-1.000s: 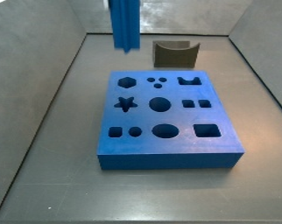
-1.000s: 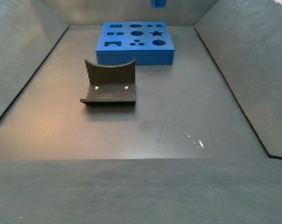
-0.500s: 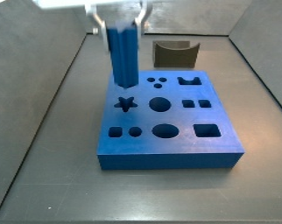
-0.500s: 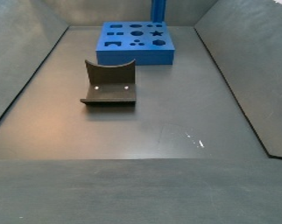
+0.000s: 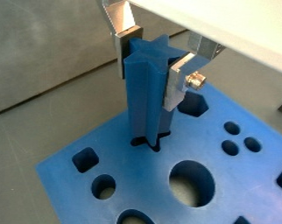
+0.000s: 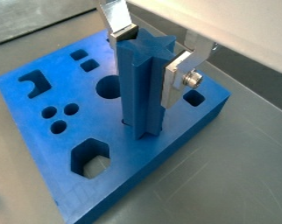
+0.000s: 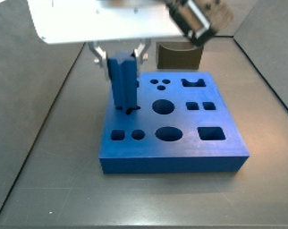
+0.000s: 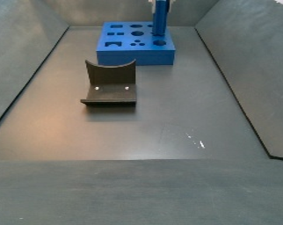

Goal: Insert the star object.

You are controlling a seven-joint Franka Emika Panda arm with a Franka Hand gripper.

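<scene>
The star object [image 5: 146, 96], a tall ridged blue peg, stands upright between the fingers of my gripper [image 5: 150, 57], which is shut on its upper part. Both wrist views show this; the gripper [image 6: 147, 54] has a silver finger [image 6: 176, 77] flat against each side. The peg's lower end sits at the mouth of the star-shaped hole [image 5: 151, 143] in the flat blue holed block [image 7: 182, 134]. In a side view the gripper [image 7: 122, 59] hangs over the block's left side with the peg [image 7: 122, 85] pointing down. The peg [image 8: 161, 19] also shows standing on the block [image 8: 126, 44].
A dark grey curved piece [image 8: 110, 83] stands on the grey floor away from the block; in a side view it [image 7: 180, 55] is behind the block. Grey walls [image 7: 45, 80] enclose the floor. The block has several other shaped holes, among them a round one [image 5: 193, 182].
The gripper has come down with the peg. Its lower end went from high above the block's far edge, to just over the block, to the star hole's mouth.
</scene>
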